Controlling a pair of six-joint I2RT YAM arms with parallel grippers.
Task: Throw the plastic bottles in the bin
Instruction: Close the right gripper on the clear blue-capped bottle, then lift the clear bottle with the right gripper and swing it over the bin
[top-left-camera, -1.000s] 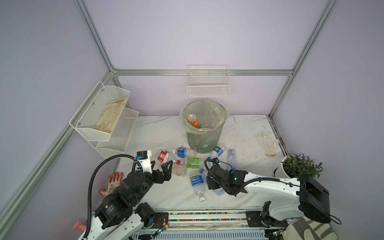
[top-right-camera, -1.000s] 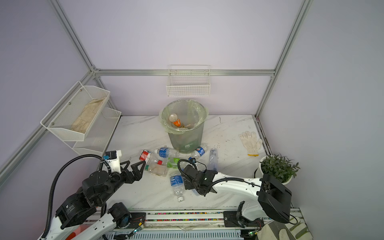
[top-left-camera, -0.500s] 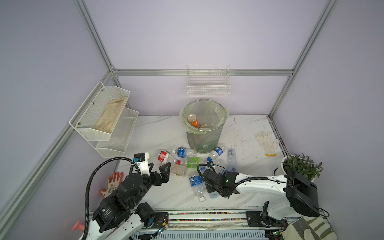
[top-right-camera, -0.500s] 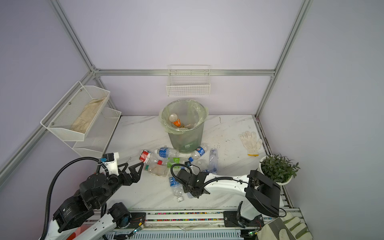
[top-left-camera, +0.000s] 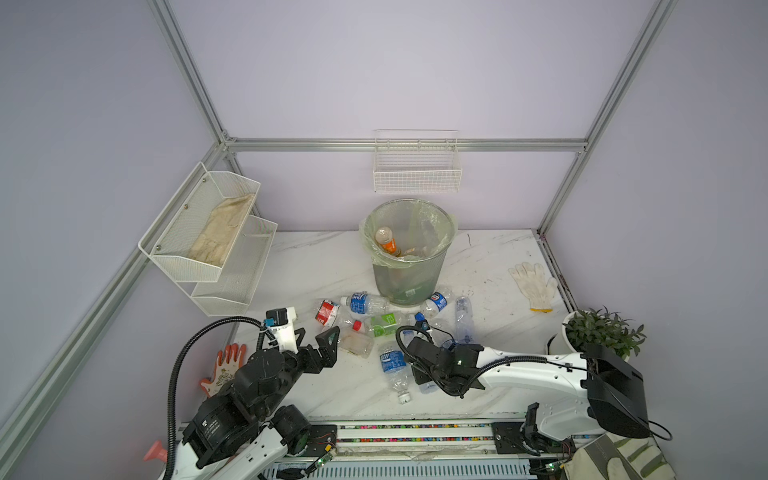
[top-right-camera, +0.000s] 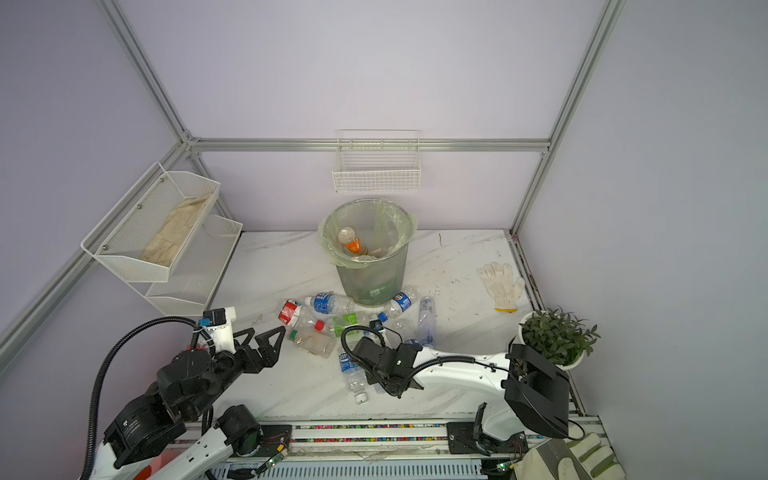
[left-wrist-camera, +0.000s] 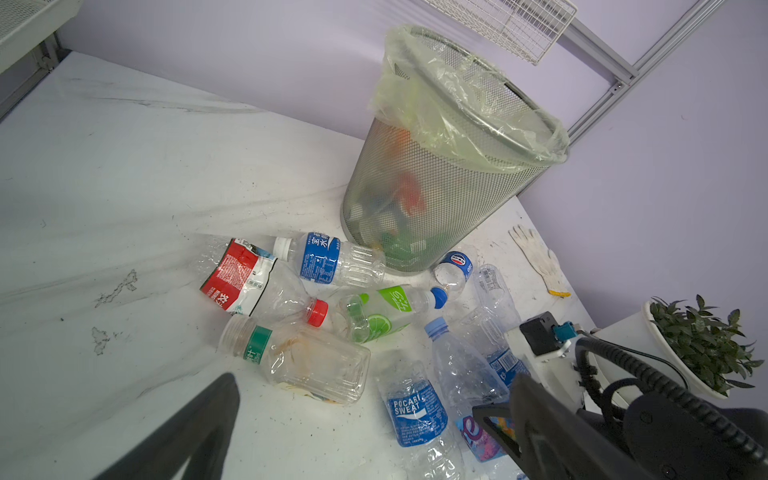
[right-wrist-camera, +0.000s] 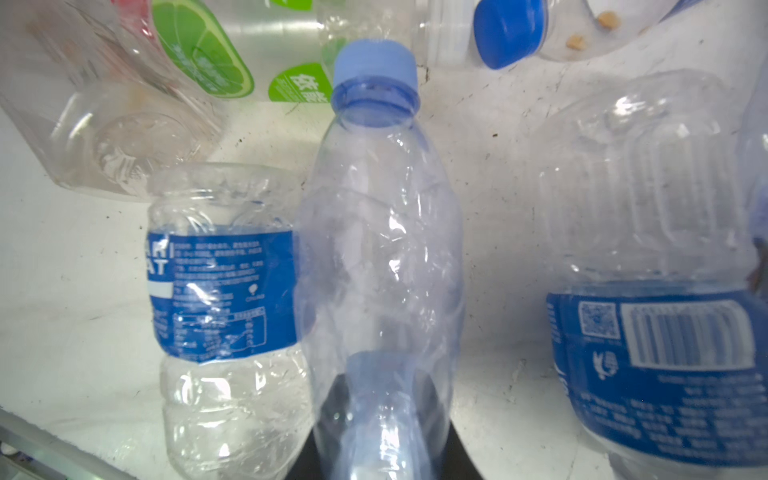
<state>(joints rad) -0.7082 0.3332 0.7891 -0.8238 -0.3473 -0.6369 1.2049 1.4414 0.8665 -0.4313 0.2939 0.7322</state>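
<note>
A white wire basket (top-left-camera: 417, 174) hangs on the back wall; a two-tier white mesh shelf (top-left-camera: 174, 237) on the left wall holds a beige cloth (top-left-camera: 220, 230). A yellow-cuffed white knitted glove (top-left-camera: 534, 282) lies on the white marbled tabletop (top-left-camera: 316, 266), an orange-and-white work glove (top-left-camera: 226, 368) by its left edge, a white-potted green plant (top-left-camera: 602, 334) by its right

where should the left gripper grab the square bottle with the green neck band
Likely mid-body on the square bottle, from above, the open left gripper straddling its flat side walls: it lies on its side, and flat walls should slip less than the round neck.
</note>
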